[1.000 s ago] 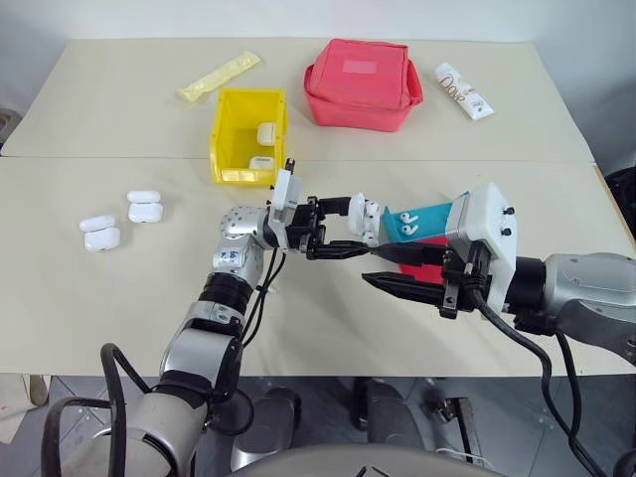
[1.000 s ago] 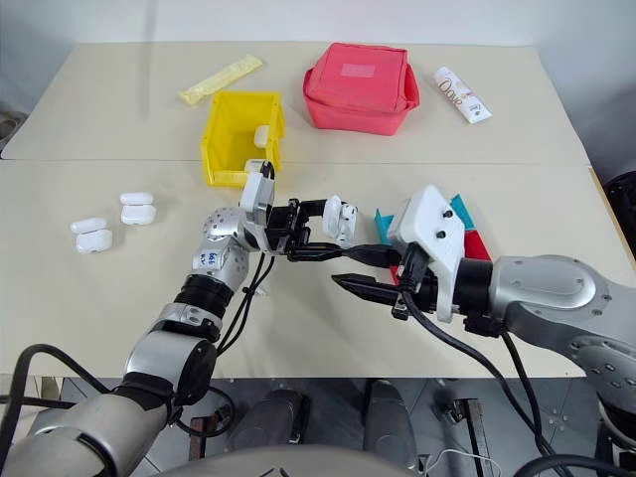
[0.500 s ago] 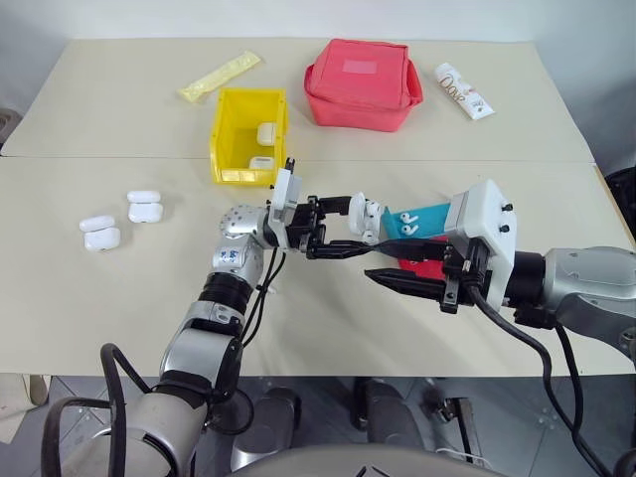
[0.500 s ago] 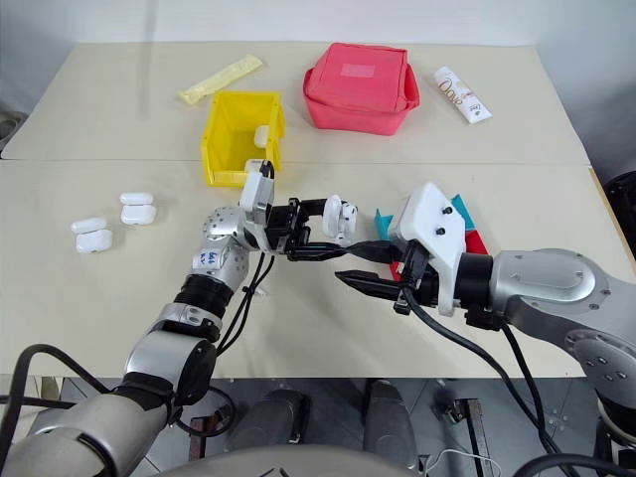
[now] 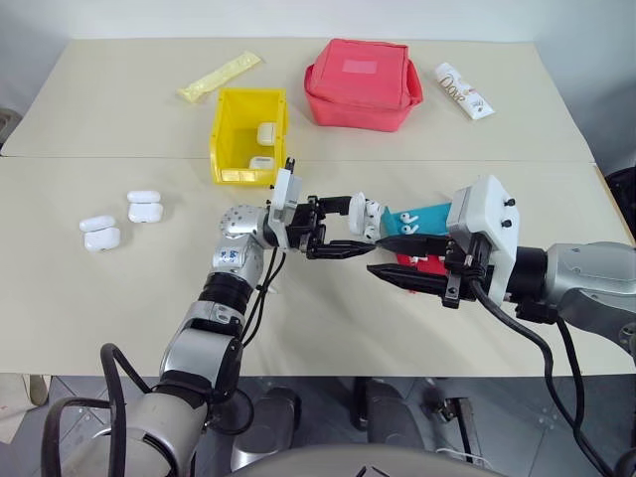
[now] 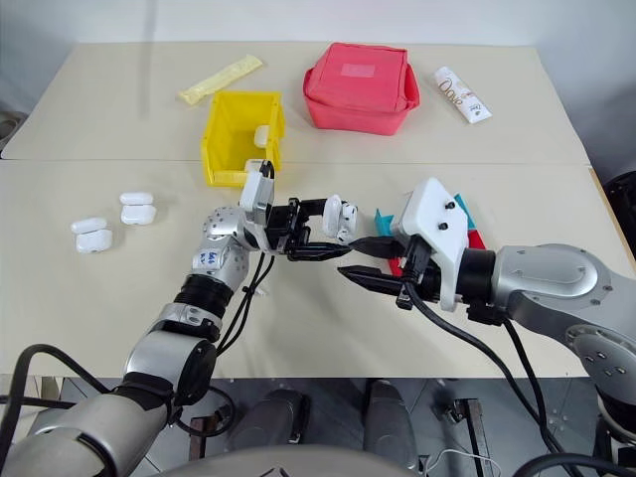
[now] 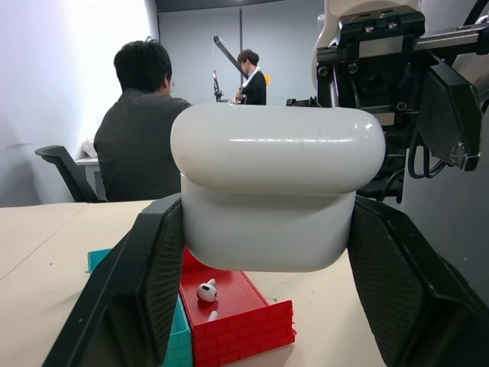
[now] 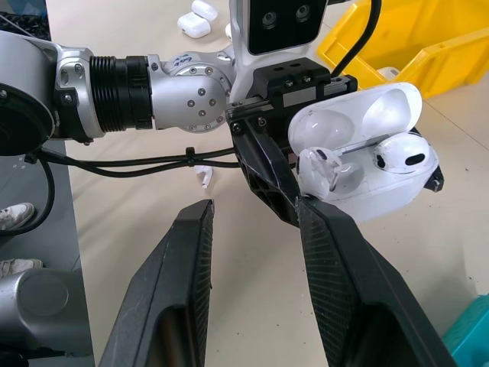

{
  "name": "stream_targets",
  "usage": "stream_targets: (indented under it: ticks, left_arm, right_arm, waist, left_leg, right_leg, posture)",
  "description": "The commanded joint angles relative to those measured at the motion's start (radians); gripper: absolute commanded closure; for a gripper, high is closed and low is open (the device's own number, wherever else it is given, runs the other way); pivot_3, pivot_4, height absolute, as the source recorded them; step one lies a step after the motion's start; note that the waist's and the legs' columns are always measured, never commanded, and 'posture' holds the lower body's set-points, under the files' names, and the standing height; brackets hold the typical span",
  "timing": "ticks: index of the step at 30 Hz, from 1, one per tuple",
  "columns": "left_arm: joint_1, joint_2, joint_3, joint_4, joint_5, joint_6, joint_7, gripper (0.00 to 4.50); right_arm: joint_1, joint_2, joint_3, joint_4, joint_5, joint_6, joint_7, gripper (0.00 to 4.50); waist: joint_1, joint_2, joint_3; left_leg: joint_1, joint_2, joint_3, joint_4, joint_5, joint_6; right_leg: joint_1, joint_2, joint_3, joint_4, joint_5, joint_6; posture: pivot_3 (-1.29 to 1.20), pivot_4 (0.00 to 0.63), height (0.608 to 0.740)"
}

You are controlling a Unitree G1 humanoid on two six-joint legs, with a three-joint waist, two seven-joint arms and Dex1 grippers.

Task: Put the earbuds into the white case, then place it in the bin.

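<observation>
There, glossy rounded white case (image 8: 367, 153)

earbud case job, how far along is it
Done: two closed cases already lie in the yellow bin. In hand: the left pincer is shut on an open white case holding one seated earbud, a second half in. The right pincer is open right by it. Left: seat that bud, close the lid, bin it; more earbuds lie in the tray.

Arms: brushed silver segments, black ribbed joint collars, exposed black cables. White wrist camera housings with screws. Left hand (image 5: 343, 228), right hand (image 5: 405, 260): paired black tapered fingers.
</observation>
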Motion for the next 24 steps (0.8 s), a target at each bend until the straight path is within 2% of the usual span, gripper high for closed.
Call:
stream_targets:
  ticks: [1,24]
  left_arm:
    - [-0.001,-0.004,-0.002,-0.045,-0.003,-0.005,-0.033,1.72]
    - [0.015,-0.005,-0.008,-0.067,-0.002,0.002,-0.031,1.72]
  right_arm:
    - [-0.014,-0.009,-0.014,-0.004,-0.015,-0.026,0.016,2.71]
    - [-0.065,0.005,0.003,0.026,-0.068,-0.034,0.056,2.71]
  waist:
    - [0.0,0.0,0.0]
    - [0.0,0.0,0.0]
  left_leg:
    - [0.0,0.0,0.0,0.0,0.0,0.0]
    - [0.0,0.0,0.0,0.0,0.0,0.0]
  right_leg:
    - [0.0,0.0,0.0,0.0,0.0,0.0]
    - [0.0,0.0,0.0,0.0,0.0,0.0]
  posture:
    - [0.0,0.15,0.74]
    - [0.0,0.15,0.74]
